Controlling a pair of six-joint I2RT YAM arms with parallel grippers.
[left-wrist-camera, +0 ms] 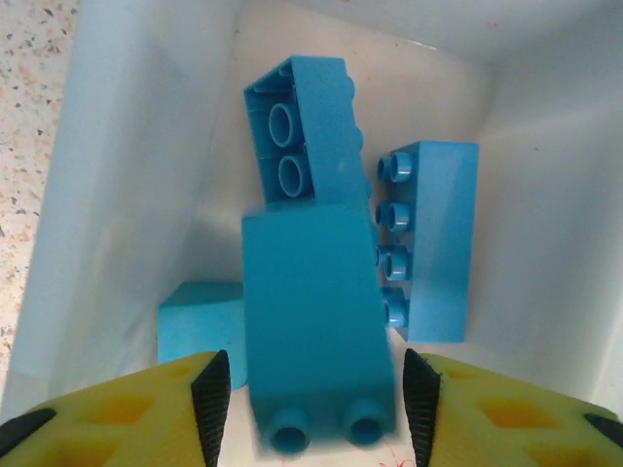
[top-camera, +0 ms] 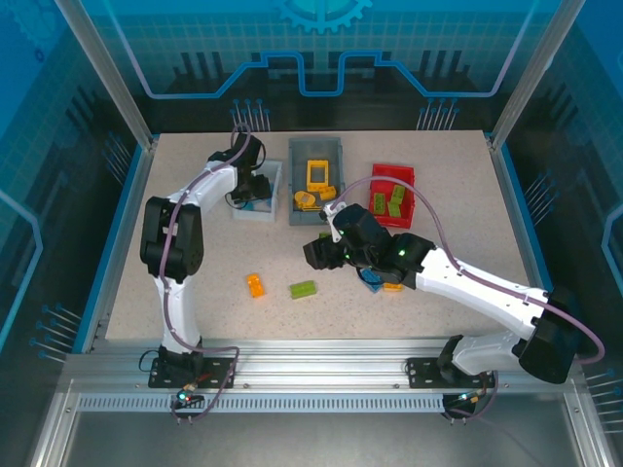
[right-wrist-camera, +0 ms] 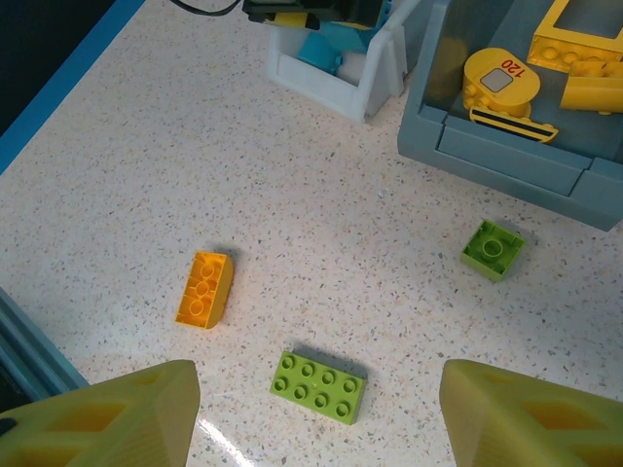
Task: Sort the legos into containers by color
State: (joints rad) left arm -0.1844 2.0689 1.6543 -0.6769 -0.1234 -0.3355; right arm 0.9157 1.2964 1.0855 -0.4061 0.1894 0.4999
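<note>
My left gripper (left-wrist-camera: 316,409) hangs inside the white bin (left-wrist-camera: 127,195), open. A blue brick (left-wrist-camera: 311,311) sits between its pads with a gap on each side, blurred at its near end. Three more blue bricks (left-wrist-camera: 433,238) lie in that bin. My right gripper (right-wrist-camera: 318,418) is open above the table, over a lime green eight-stud brick (right-wrist-camera: 319,385). An orange brick (right-wrist-camera: 204,289) lies to its left and a small green brick (right-wrist-camera: 493,249) to the right, near the grey bin (right-wrist-camera: 506,156). That bin holds a round yellow piece (right-wrist-camera: 501,83) and a yellow frame (right-wrist-camera: 584,39).
From above, the white bin (top-camera: 255,199), grey bin (top-camera: 316,185) and red bin (top-camera: 392,199) stand in a row at the back; the red one holds green bricks. A blue piece (top-camera: 373,277) and an orange piece (top-camera: 392,286) lie partly under my right arm.
</note>
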